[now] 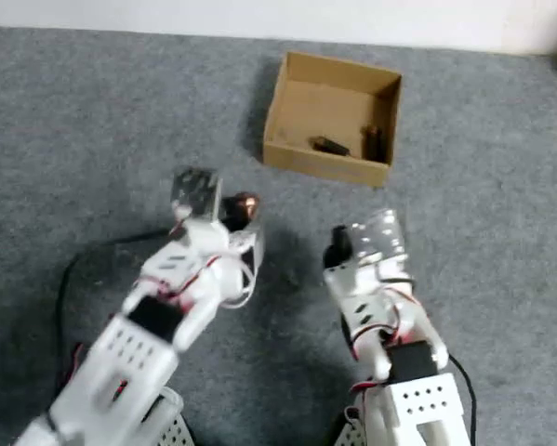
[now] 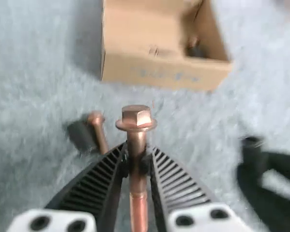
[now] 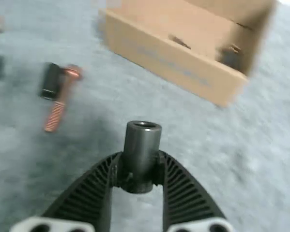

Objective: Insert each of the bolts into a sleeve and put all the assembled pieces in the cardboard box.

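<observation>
We're clamping a copper hex-head bolt (image 2: 136, 122) in the left gripper (image 2: 136, 155), jaws narrowed onto its shank, and a black cylindrical metal sleeve (image 3: 142, 145) in the right gripper (image 3: 140, 160). The open brown cardboard box (image 1: 326, 165) is sitting near the far edge of the grey table (image 1: 73, 111).

Left arm (image 1: 152, 321) and right arm (image 1: 394, 334): white blocky plastic segments with perforated housings, thin red, black and white cables (image 1: 362, 336) looped at the joints, and black ribbed fingers (image 2: 94, 186) on white mounts with screw holes.
</observation>
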